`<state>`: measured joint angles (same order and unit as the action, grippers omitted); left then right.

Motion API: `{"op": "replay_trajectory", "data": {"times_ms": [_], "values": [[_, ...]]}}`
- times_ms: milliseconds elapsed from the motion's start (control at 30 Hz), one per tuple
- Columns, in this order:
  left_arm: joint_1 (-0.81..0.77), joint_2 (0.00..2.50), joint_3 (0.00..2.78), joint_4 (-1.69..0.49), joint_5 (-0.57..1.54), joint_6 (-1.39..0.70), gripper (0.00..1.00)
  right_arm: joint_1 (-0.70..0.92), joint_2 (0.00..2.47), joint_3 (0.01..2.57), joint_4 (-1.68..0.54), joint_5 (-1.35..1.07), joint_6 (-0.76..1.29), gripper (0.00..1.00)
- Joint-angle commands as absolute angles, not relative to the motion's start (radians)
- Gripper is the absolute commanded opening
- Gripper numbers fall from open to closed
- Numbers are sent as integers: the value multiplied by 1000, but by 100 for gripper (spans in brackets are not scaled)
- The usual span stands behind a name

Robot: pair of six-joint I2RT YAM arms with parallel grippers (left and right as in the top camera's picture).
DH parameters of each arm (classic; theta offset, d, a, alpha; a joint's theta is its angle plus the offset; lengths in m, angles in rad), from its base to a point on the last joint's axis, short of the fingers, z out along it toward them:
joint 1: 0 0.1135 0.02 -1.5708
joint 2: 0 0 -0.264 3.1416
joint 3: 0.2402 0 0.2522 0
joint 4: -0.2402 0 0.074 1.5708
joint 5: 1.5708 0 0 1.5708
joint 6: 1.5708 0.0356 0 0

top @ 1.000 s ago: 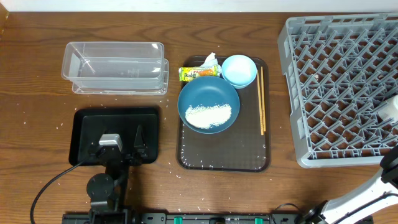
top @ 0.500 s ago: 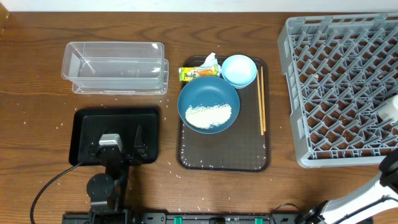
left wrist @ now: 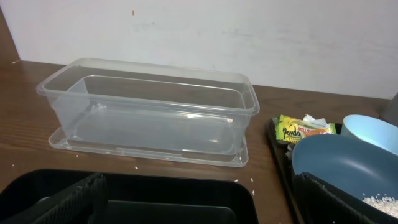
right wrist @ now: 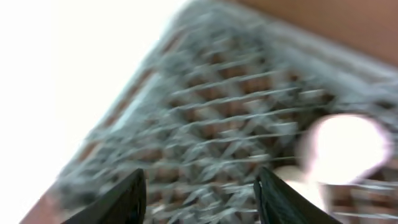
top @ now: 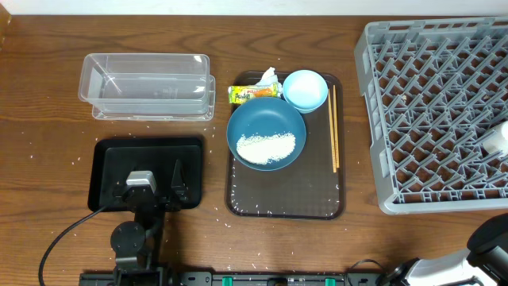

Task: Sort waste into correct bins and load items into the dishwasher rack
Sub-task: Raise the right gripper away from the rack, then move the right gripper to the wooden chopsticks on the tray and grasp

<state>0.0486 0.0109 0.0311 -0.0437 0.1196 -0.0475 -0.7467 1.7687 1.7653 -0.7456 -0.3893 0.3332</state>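
Overhead, nearest edge: the right arm point(top: 486, 250) is cut off at the 5 o'clock corner, and its gripper is not seen there. In the right wrist view the right gripper point(right wrist: 199, 202) is recorded with both dark fingers point(right wrist: 118, 200) spread apart and nothing between them. That whole frame is motion-blurred. The dishwasher rack point(right wrist: 211, 124) is made out only as a smeared grey lattice, and a washed-out white blob point(right wrist: 345, 146) at 3 o'clock cannot be identified.

At 8 o'clock the left gripper point(top: 152, 181) is held over the black tray point(top: 107, 151), part of whose floor is hidden by it. In the left wrist view its fingers point(left wrist: 69, 200) are cropped at the bottom corners, set wide apart, with nothing gripped. Loose rice grains point(top: 255, 266) are scattered on the wood near the front edge; they are too small to count.

At centre lies the brown serving tray point(top: 286, 191). The dark-blue dish point(top: 266, 117) sits on its far half and holds a heap of white rice point(top: 266, 148). The chopsticks point(top: 334, 127) lie along the tray's 3 o'clock side, running near to far. The light-blue bowl point(top: 305, 89) is at the dish's 1 o'clock; whether they touch cannot be told. The snack wrapper point(top: 252, 94) is at the dish's 11 o'clock, against its rim. The tissue point(top: 268, 76) is just beyond the wrapper, small and indistinct.

The clear tub point(top: 89, 79) stands at 10 o'clock, beyond the black tray.

The rack fills 2 to 3 o'clock and is cropped at the right edge. The white cup point(top: 498, 139) rests in it and is half cut off, so its inside is not visible.
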Motion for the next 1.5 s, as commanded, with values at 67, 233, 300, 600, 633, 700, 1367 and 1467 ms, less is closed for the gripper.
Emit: {"op": "replay_trajectory", "data": {"times_ms": [67,233,300,600,633,700,1367,1467], "values": [[44,5,4,-61,119,-38,98,-638,1770,1765,-795,-617,334,52],[44,5,4,-61,119,-38,98,-436,1773,1764,-878,-574,218,52],[44,5,4,-61,119,-38,98,-347,1774,1764,-909,-498,212,54],[44,5,4,-61,119,-38,98,74,1855,1764,-1051,-62,231,56],[44,5,4,-61,119,-38,98,104,1871,1764,-1060,-44,231,57],[44,5,4,-61,119,-38,98,167,1915,1764,-1075,-5,232,57],[44,5,4,-61,119,-38,98,309,2207,1764,-1115,11,284,29],[44,5,4,-61,119,-38,98,299,2208,1764,-1115,23,283,31]]}}
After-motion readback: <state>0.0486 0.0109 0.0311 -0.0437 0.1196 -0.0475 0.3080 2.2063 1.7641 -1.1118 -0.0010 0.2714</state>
